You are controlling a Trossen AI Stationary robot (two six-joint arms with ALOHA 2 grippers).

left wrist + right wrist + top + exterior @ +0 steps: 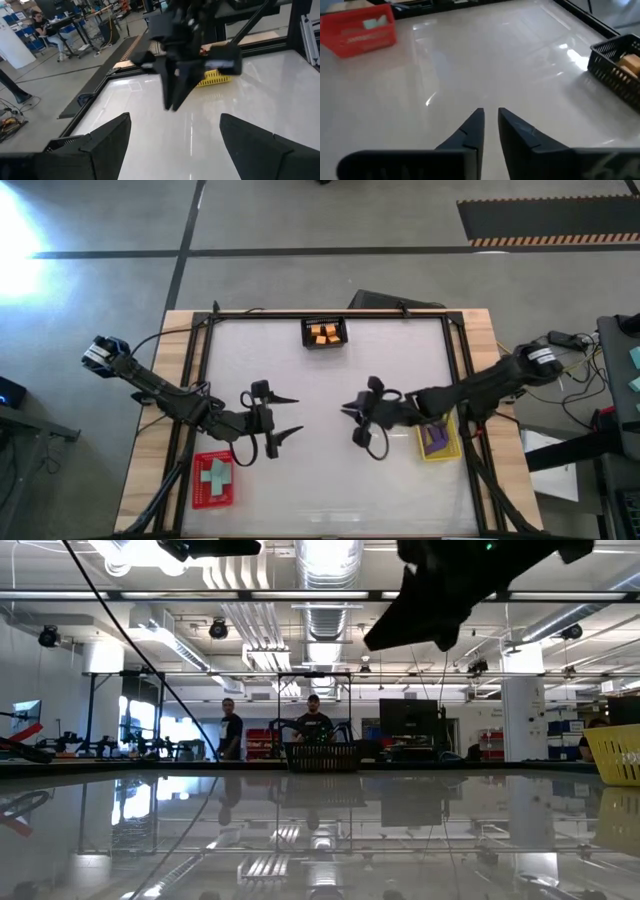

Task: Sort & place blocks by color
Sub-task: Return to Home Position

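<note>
**All blocks binned, two grippers nose to nose at mid-frame**

I'm looking down on the surface [330,490] and I can't find a loose block anywhere on it. Teal blocks [214,475] lie in the red tray [200,500] at lower left. Purple blocks [435,438] sit in the yellow tray [441,456] right of centre. Orange blocks [324,334] are in the black tray [306,335] at the top middle. By my read the sorting is done, and the job now is getting both arms back to rest.

That turns on the gap in the middle. The left gripper [297,416] and the right gripper [347,409] point straight at each other either side of frame centre, near but apart. The left jaws are spread wide with nothing between them, and the left wrist view has the other gripper hanging dead ahead. The right jaws are drawn almost together, with just a slit showing in the right wrist view, and they're empty too.

So I judge that neither arm should go forward. Each wants to draw back along its own line, left toward the left edge, right toward the right edge. There's open room above and below them in frame. I'm watching two spots. The red tray sits just below the left arm. The right forearm crosses the yellow tray's upper corner in the picture, and I can't tell its height from above. The low view shows dark arm parts only along its top edge, well off the surface.
</note>
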